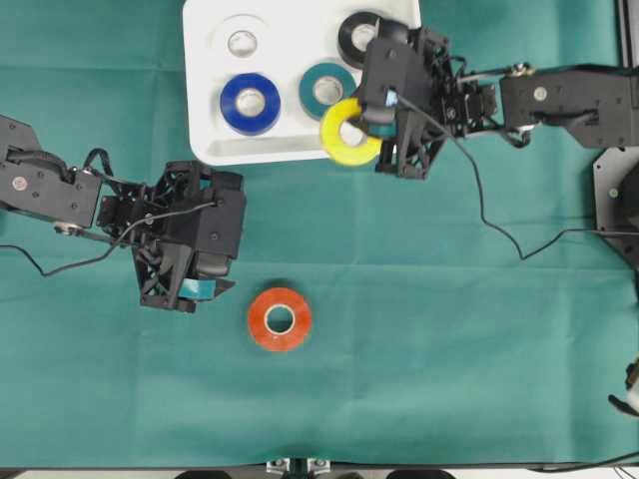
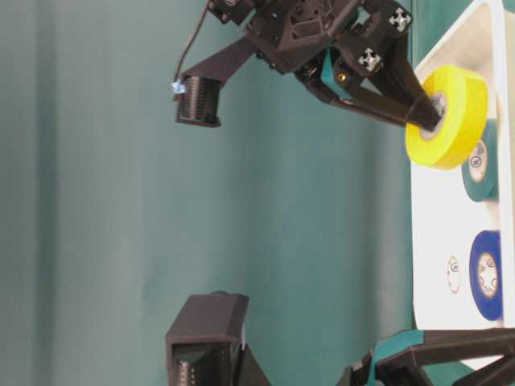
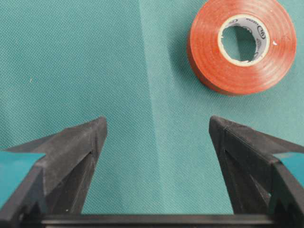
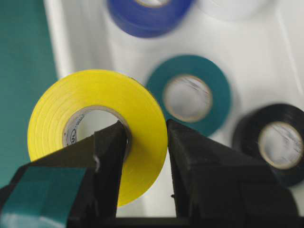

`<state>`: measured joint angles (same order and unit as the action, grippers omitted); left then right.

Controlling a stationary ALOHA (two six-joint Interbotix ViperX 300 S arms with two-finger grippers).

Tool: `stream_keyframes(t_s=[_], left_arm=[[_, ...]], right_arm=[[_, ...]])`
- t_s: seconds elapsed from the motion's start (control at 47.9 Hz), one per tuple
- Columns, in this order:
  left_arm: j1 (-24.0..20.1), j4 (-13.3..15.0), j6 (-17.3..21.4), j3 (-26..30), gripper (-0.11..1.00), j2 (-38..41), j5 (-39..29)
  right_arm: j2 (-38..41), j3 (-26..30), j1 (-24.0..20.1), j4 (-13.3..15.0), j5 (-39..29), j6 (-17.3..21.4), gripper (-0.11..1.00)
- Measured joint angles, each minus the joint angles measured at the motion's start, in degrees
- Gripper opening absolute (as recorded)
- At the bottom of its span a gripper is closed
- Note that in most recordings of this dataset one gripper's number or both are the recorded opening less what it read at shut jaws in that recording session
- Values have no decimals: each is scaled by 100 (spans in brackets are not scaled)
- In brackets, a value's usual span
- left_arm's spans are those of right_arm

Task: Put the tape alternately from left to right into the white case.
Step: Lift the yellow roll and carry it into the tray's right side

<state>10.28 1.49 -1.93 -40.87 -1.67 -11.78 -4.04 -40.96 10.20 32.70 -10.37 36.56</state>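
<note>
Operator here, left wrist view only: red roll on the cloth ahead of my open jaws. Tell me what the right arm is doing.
Observer: The right gripper is shut on the yellow roll, one finger through its core.
Operator: Report where it hangs.
Observer: Over the near rim of the white case, beside the teal roll.
Operator: List what is already inside.
Observer: White roll, blue roll, teal, and black roll. Only the red roll lies on the cloth.
</note>
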Motion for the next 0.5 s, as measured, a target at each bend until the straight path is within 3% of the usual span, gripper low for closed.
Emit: stream_keyframes(t_s=[0.501], left_arm=[[9, -9, 0, 0, 48, 0, 0]], right_arm=[[9, -290, 510, 18, 211, 0, 27]])
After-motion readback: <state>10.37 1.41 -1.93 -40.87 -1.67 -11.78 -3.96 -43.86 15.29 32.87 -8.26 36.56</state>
